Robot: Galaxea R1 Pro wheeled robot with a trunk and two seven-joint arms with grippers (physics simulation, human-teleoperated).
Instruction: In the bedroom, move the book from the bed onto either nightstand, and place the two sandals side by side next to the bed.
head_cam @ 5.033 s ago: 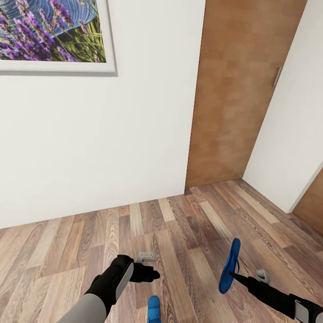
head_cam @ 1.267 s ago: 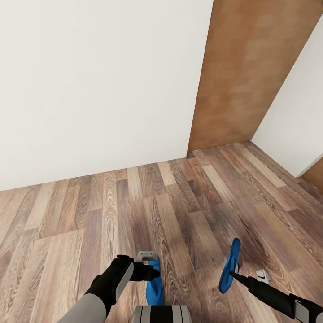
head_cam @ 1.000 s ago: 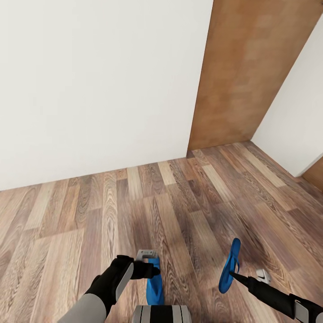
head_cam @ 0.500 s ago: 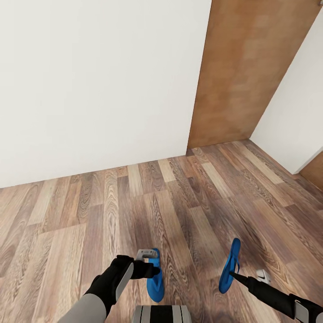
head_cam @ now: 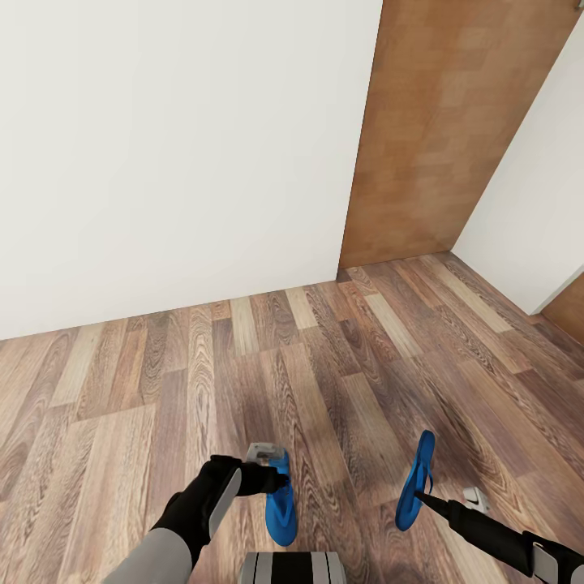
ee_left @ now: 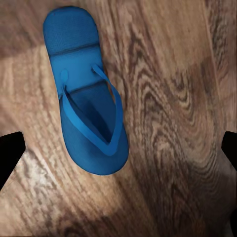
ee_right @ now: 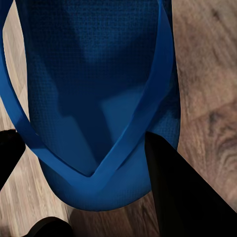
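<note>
One bright blue sandal (head_cam: 280, 508) lies flat on the wood-plank floor, straps up, just below my left gripper (head_cam: 271, 477). In the left wrist view that sandal (ee_left: 89, 103) sits between the wide-apart fingertips (ee_left: 10, 155) of the open left gripper (ee_left: 118, 153), which hovers above it without touching. My right gripper (head_cam: 421, 495) holds the other sandal (head_cam: 415, 478) on edge above the floor. The right wrist view has this sandal (ee_right: 94, 74) close up, with the right gripper (ee_right: 94, 173) shut across its toe end and strap. The bed, book and nightstand are out of view.
A white wall (head_cam: 162, 162) stands ahead, with a tall brown wooden door (head_cam: 438, 122) in the corner to its right. Another white wall (head_cam: 535, 203) closes in the right side. My grey base (head_cam: 292, 568) shows at the bottom edge. Plank floor (head_cam: 243, 365) stretches ahead.
The camera has tilted down and the framed picture has left the view. The floor sandal has come into full view under my left gripper. The right gripper still carries its sandal.
</note>
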